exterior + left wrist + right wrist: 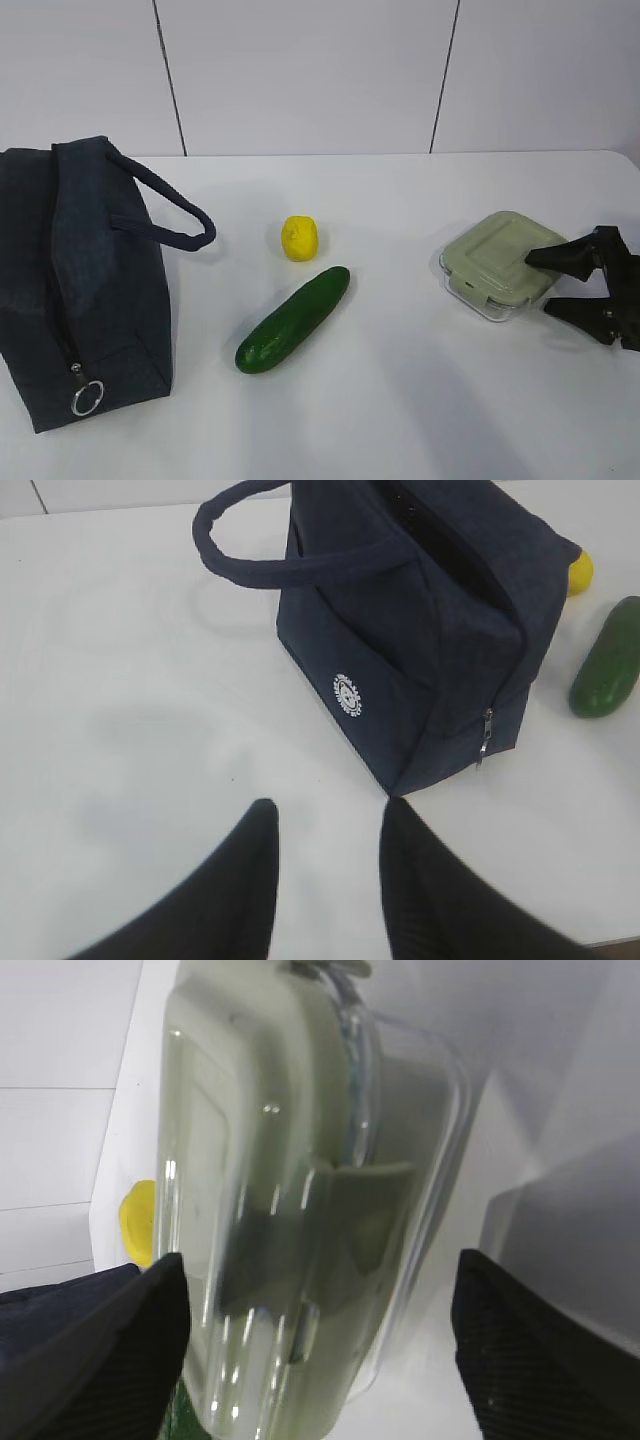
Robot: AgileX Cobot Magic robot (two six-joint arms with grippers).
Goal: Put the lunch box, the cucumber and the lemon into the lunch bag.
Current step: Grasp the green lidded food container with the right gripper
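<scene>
My view: white table [420,400], matte, smooth, spreading edge to edge, soft grey shadows on it. Behind it, pale wall [300,70] made of flat panels, two thin dark seams [168,75] running down toward table's far edge (both lean slightly). Same table [130,680] under my left wrist, faint smudgy shading. Right wrist: table and wall too blurred to tell apart.

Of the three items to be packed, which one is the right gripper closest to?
The lunch box: the open right gripper straddles its right edge, while the cucumber and lemon lie farther left, mid-table.
</scene>
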